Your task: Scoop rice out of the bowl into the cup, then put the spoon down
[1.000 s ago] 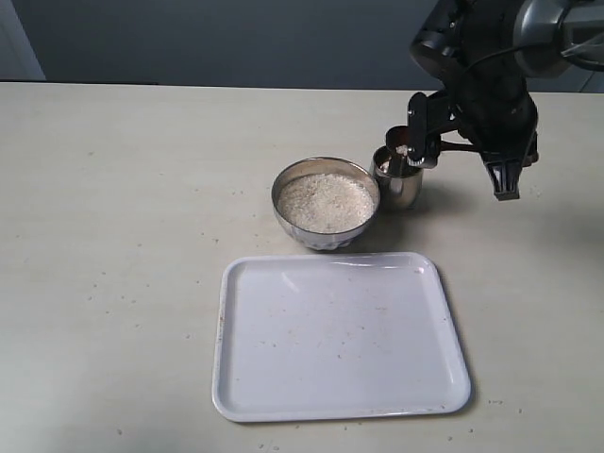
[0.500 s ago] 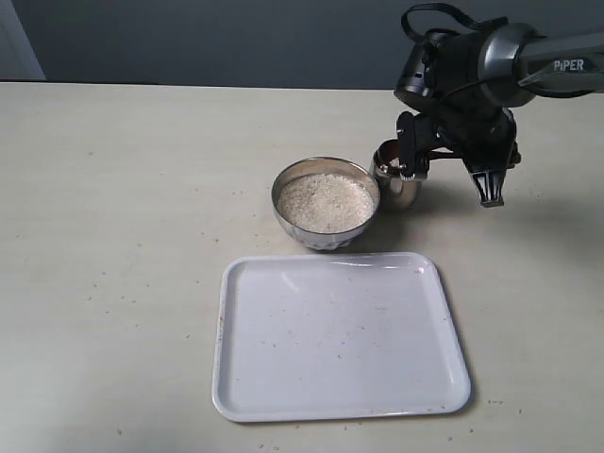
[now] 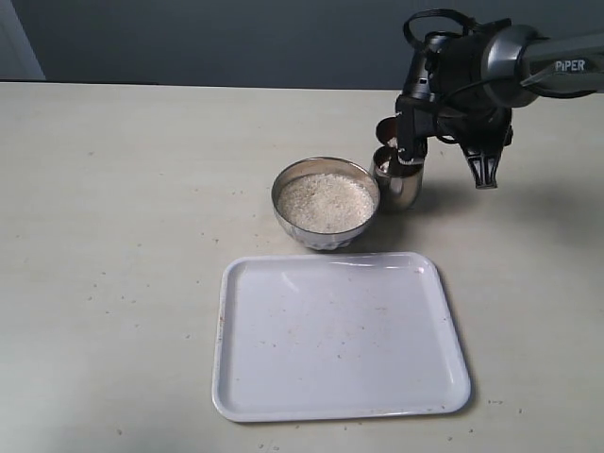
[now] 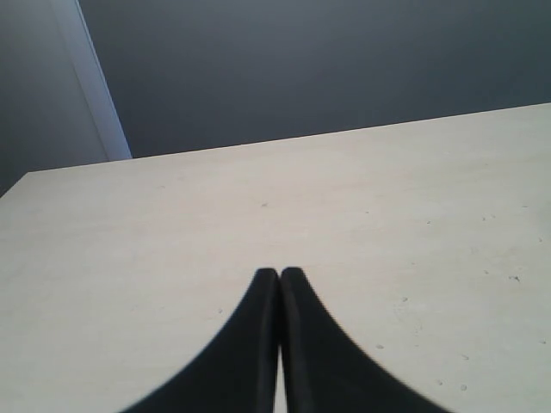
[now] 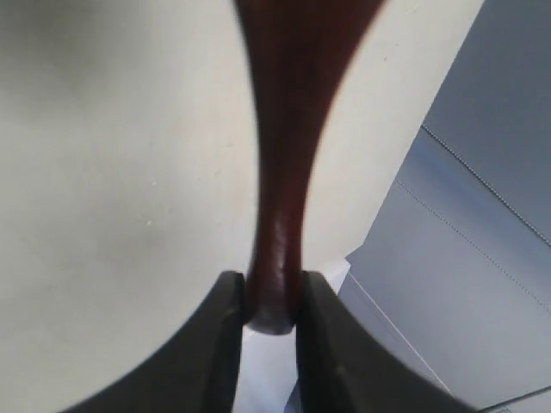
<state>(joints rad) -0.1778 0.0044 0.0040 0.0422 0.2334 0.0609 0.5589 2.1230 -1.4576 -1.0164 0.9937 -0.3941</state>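
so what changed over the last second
The right gripper, shut on the wooden spoon, rolled at the wrist and drew slightly toward the table's far edge, turning the spoon's head over the steel cup. Nothing was picked up or let go. The bowl of rice, the cup and the white tray stayed put.

Rice lies in the bowl, the cup stands just right of it, the tray in front.

Silver arm marked PIPER, black hand, looped cable.
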